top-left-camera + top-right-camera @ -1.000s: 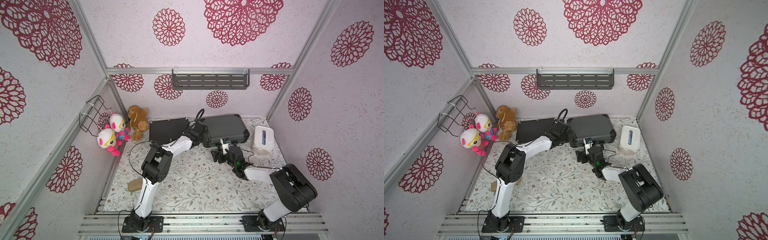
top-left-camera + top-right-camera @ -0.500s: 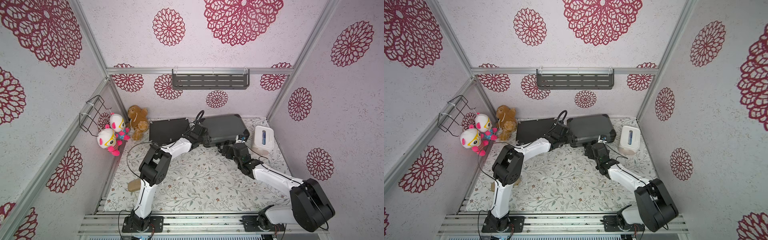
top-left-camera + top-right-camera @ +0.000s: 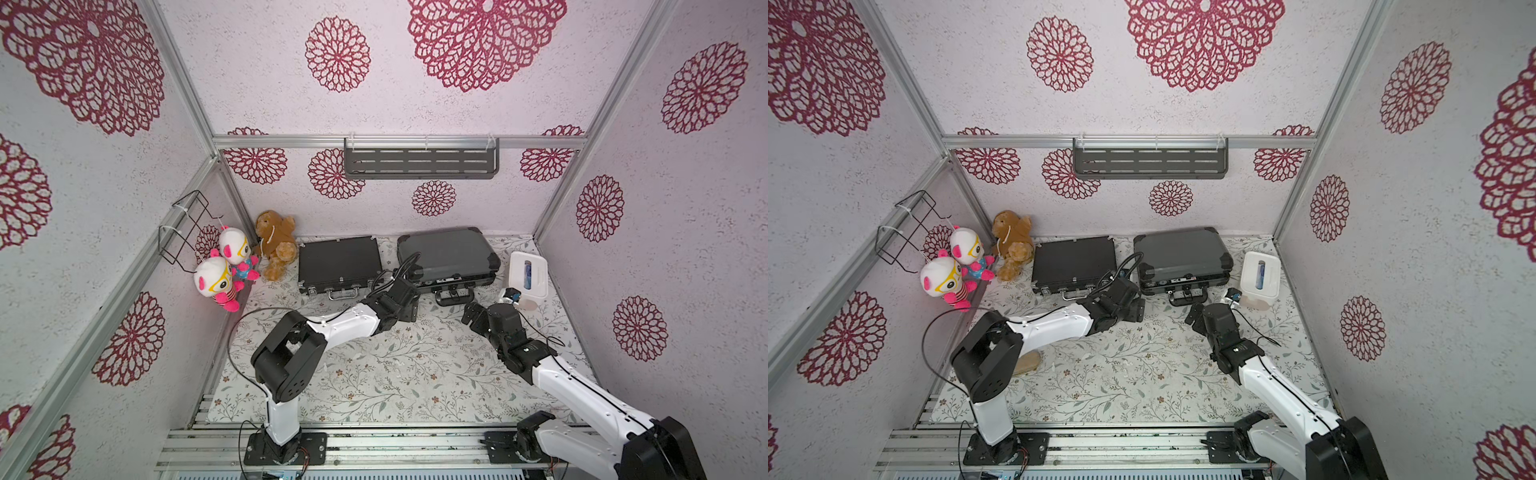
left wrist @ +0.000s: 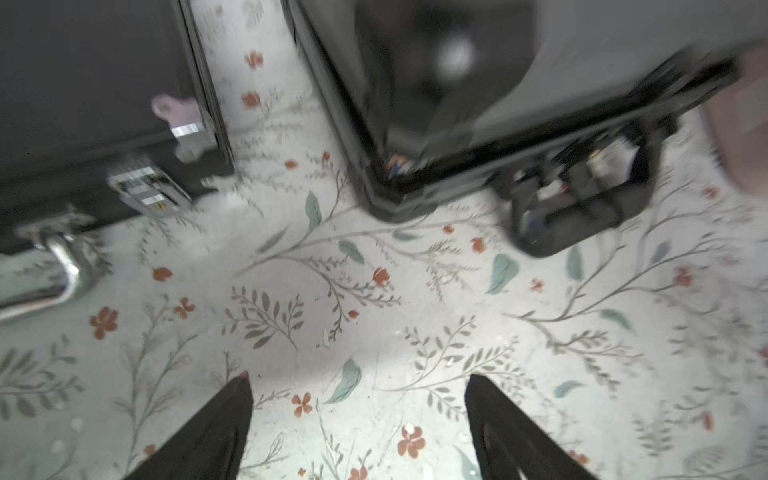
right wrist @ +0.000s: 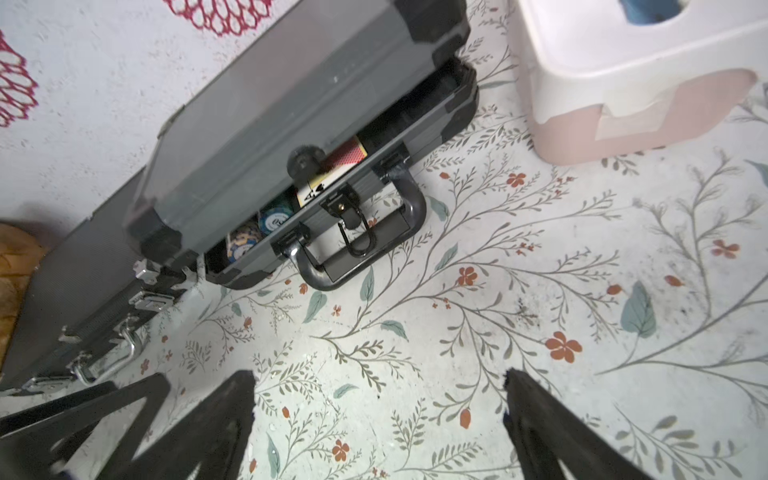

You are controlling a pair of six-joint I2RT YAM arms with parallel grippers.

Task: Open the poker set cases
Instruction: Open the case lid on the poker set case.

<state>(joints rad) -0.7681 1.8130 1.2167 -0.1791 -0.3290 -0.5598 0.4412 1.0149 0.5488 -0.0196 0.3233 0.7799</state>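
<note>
Now | we see left gripper [image 4: 358, 377] fingers apart over floral mat [image 4: 374, 291], holding nothing | right gripper [image 5: 377, 373] spread too, empty | dark grey poker case [image 5: 266, 137] at mat's back, lid ajar, chips [image 5: 274, 220] and playing card [image 5: 345, 160] showing | thin black poker case [image 3: 338, 262] beside it, lid down.

You've got the grey case [image 3: 446, 255] cracked open, chips [image 5: 249, 245] showing; the thin black case [image 3: 338, 259] beside it lies flat, shut.

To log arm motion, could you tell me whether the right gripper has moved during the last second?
Yes. In a top view the right gripper has backed away from the grey case, mostly to the right.
</note>
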